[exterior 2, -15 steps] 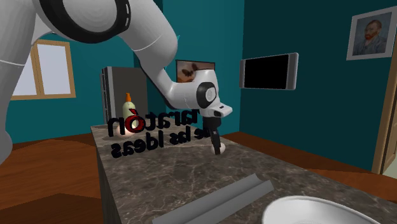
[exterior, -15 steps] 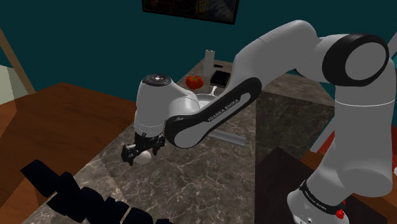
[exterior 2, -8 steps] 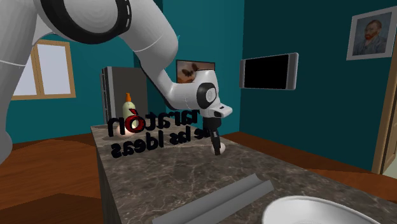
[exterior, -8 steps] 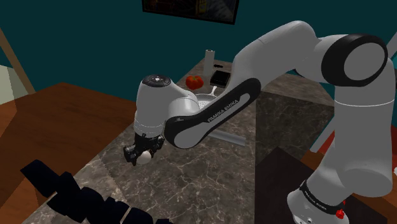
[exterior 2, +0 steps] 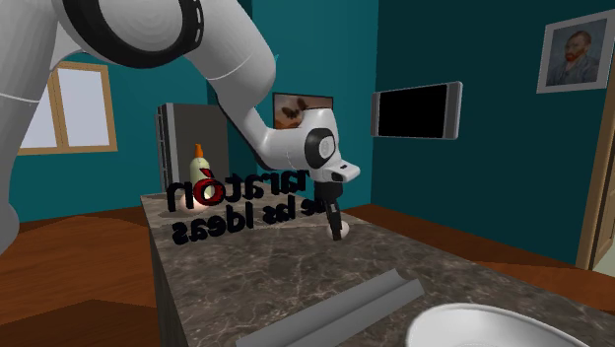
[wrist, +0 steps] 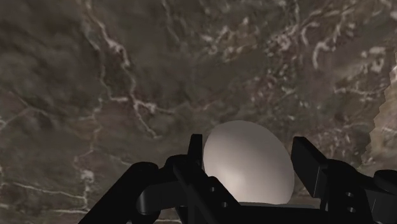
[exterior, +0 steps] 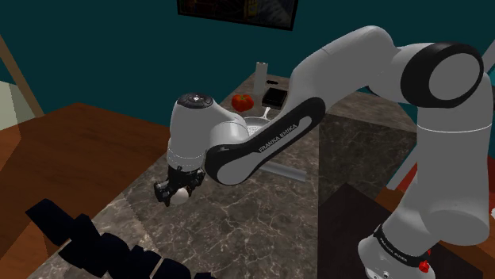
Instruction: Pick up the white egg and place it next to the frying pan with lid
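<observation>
My end effector (wrist: 249, 167) is closed on the egg (wrist: 245, 147). In the wrist view one black finger (wrist: 310, 162) sits against each side of the pale shell, at about its widest part. In the shoulder view the egg (exterior: 182, 195) shows as a small white shape between the fingertips of the end effector (exterior: 176, 193), low over the dark marbled worktop (exterior: 262, 218) and near its edge on that view's left. I cannot tell whether the egg rests on the stone or hangs just clear of it.

I judge the egg to be light, rigid and brittle, with a smooth curved shell that gives flat pads little to bite on. Squeezing harder would risk cracking it, and too little grip would let it roll out. The widest girth is the right place to hold it, and that is where I have it. A hold nearer either end would tend to squirt it free.

The pale round rim at the bottom of the second exterior view is, I take it, the frying pan (exterior 2: 493, 325). It lies well apart from the end effector (exterior 2: 338, 229), with a long grey bar (exterior 2: 345, 306) on the worktop between them. The carry should be slow and level, and the egg should be set down gently on bare stone just beside the pan, since it could roll once released.
</observation>
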Controlling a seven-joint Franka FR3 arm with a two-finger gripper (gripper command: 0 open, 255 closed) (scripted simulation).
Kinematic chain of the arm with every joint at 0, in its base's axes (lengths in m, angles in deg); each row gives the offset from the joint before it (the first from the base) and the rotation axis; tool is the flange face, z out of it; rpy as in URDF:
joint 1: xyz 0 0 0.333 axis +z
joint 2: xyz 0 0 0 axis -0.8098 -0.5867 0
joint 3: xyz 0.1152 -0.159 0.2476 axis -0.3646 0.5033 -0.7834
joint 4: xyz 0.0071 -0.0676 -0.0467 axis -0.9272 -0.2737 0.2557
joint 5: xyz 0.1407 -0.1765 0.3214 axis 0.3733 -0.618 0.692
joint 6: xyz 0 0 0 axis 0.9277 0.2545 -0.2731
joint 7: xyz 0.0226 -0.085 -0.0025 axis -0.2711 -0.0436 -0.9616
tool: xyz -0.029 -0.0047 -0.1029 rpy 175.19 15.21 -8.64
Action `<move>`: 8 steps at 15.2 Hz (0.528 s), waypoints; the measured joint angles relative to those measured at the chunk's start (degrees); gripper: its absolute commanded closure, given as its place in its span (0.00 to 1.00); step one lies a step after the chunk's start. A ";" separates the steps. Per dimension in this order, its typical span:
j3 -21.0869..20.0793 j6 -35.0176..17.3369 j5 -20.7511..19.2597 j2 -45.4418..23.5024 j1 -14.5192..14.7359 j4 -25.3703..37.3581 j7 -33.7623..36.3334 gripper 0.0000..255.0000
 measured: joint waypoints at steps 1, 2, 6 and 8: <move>0.00 0.01 0.00 0.00 0.00 0.01 -0.01 1.00; -0.11 0.26 0.17 0.16 -0.08 0.09 -0.14 1.00; -0.97 2.12 1.55 1.76 -0.82 0.54 -1.17 1.00; -1.47 3.43 2.35 2.64 -1.14 1.08 -1.72 1.00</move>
